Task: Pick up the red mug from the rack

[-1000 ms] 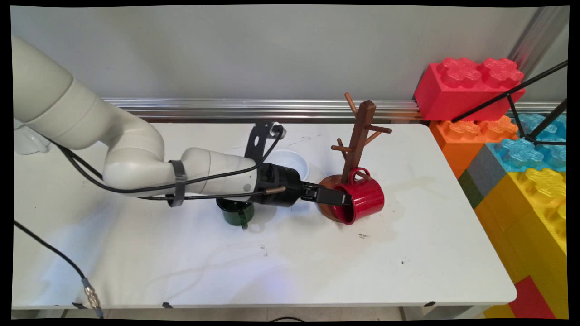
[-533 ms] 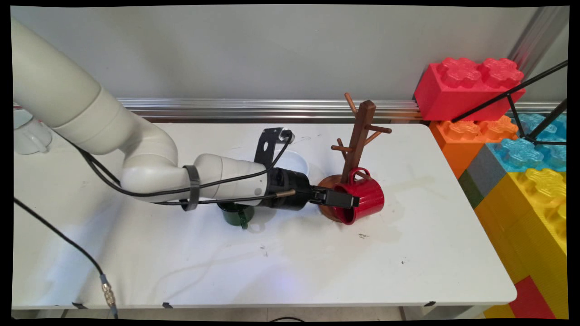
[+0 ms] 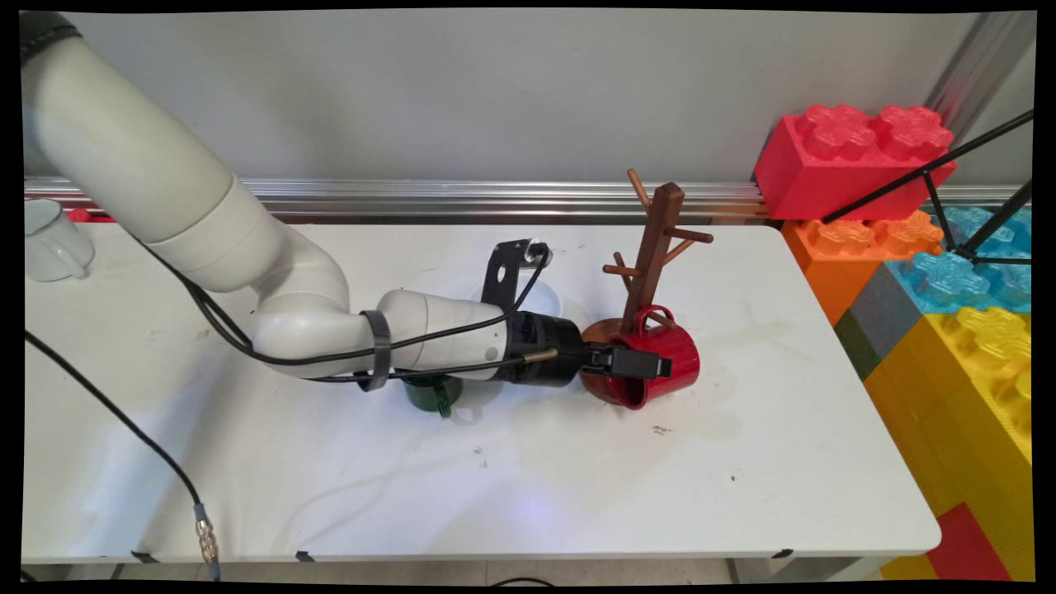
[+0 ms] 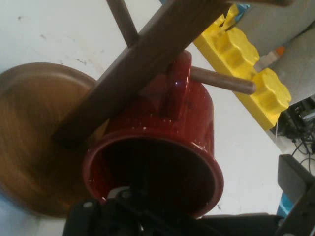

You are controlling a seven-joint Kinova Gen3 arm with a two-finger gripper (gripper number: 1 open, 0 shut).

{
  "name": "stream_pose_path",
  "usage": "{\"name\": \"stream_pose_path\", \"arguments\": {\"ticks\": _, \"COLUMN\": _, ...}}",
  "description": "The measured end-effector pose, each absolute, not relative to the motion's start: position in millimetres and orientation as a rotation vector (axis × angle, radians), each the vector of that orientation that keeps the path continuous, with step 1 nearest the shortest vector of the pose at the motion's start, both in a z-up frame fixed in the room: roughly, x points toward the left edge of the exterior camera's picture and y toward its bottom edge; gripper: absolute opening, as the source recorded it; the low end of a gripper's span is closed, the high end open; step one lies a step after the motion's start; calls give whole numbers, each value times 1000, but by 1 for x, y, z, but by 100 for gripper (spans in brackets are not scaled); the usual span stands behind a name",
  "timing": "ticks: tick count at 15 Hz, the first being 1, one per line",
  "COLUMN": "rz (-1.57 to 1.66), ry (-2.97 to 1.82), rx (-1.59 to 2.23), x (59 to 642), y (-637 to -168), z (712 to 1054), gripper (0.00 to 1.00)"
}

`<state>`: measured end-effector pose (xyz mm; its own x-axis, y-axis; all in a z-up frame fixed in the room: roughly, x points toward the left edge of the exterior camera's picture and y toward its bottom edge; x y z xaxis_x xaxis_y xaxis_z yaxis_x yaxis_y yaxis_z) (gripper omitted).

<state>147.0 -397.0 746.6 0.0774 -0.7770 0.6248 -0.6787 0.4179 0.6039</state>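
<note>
A red mug lies on its side against the wooden mug tree, with its handle hooked over a low peg. The mug's body rests by the tree's round base, its mouth turned toward me. My gripper reaches in slanting down from the left and stands open at the mug's rim. In the hand view one finger shows outside the mug's wall on the right. The other is lost in the dark of the mug's mouth.
A dark green mug stands under my forearm. Behind the wrist a white bowl is mostly hidden. A white cup sits at the table's far left. Big red, orange, blue and yellow blocks and black tripod legs stand off the right end.
My arm has stretched to the right, carrying the gripper from the mug's rim further over its mouth. Mug and tree have stayed where they were.
</note>
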Motion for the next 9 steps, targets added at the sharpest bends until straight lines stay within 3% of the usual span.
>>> {"name": "stream_pose_path", "arguments": {"ticks": 9, "rz": -143, "ry": -1608, "rx": 1308, "x": 136, "y": -401, "z": 739, "gripper": 100}}
